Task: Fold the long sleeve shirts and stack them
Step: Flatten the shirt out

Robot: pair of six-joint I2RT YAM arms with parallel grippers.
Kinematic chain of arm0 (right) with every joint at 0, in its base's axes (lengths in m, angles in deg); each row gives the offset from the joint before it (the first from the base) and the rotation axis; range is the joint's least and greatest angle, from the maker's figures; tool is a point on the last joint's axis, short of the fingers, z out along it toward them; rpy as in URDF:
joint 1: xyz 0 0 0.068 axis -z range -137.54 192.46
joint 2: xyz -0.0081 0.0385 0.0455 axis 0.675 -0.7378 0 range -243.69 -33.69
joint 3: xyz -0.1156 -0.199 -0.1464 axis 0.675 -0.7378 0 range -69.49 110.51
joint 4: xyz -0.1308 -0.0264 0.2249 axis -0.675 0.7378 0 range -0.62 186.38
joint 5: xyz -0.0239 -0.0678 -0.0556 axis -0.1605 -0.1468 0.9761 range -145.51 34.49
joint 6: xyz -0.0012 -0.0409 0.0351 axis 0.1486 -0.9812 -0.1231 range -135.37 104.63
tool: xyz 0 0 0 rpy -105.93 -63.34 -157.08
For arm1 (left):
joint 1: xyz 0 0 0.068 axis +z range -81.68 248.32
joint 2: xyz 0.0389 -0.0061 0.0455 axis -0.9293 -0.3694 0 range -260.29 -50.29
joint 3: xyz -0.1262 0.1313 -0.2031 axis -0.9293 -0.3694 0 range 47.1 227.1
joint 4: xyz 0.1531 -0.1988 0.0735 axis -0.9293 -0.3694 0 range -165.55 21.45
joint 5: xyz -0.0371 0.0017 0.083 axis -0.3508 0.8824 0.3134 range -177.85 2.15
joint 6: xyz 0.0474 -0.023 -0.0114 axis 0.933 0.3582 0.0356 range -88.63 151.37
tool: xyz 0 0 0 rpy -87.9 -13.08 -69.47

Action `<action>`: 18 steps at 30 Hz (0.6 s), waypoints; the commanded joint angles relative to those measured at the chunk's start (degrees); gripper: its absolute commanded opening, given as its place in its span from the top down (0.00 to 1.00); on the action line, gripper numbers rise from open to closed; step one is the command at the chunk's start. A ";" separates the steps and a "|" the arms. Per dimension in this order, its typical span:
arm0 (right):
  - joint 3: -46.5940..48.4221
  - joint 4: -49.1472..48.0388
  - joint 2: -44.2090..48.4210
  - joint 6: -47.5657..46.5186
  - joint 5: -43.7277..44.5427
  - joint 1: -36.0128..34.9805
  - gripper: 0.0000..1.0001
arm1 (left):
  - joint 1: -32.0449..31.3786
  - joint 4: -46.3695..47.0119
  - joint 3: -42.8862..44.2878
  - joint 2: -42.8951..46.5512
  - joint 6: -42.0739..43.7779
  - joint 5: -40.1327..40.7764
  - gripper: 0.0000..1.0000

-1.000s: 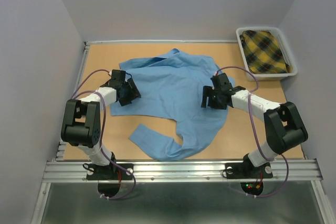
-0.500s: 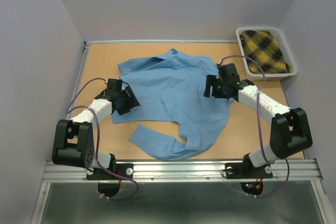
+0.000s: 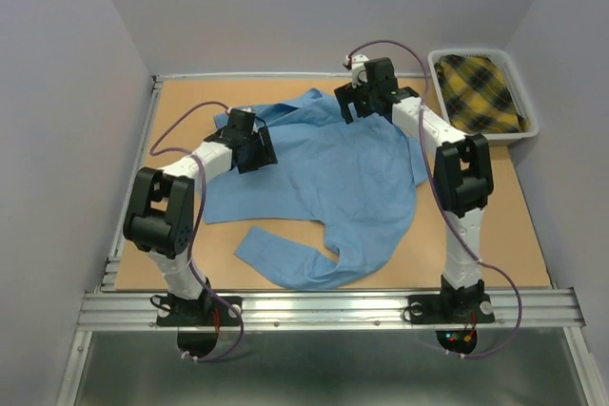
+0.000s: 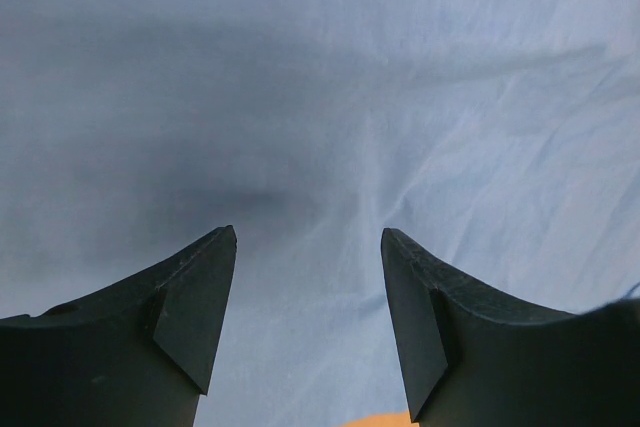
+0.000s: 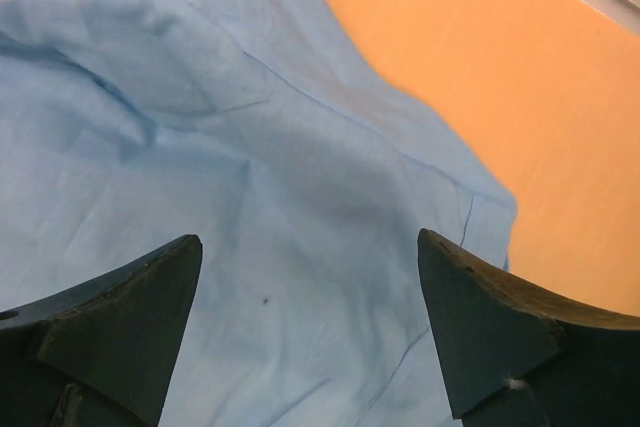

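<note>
An orange worktop between pale walls holds a light blue long sleeve shirt, spread out and unfolded, one sleeve trailing toward the near edge. The left hand is still over its left side and the right hand has swung from its right side up to its far edge. Both are empty with jaws apart, the right now wider. They seem poised to grasp for a first fold.

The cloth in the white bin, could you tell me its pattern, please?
Yellow and dark plaid cloth, clearest in the top external view.
</note>
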 commanded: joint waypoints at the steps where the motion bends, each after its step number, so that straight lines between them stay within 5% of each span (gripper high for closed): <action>1: 9.68 -0.50 -6.88 -8.74 0.25 0.59 0.06 | -2.84 -0.13 2.89 -3.20 3.03 0.59 0.29; 10: 21.99 -0.76 -20.26 -10.33 4.55 1.38 0.14 | -5.74 1.98 -2.80 -6.55 2.51 -1.95 0.29; 16: 22.71 -1.02 -20.45 -5.94 8.60 3.31 0.62 | -6.45 1.63 -10.37 -2.42 0.75 -3.97 0.29; 17: 22.27 -1.20 -19.75 -5.50 8.86 3.66 0.87 | -6.45 1.54 -12.56 -0.93 0.74 -4.15 0.29; 18: 21.83 -1.29 -18.35 -4.53 9.38 4.19 0.99 | -6.45 1.54 -14.32 -0.22 0.74 -4.76 0.29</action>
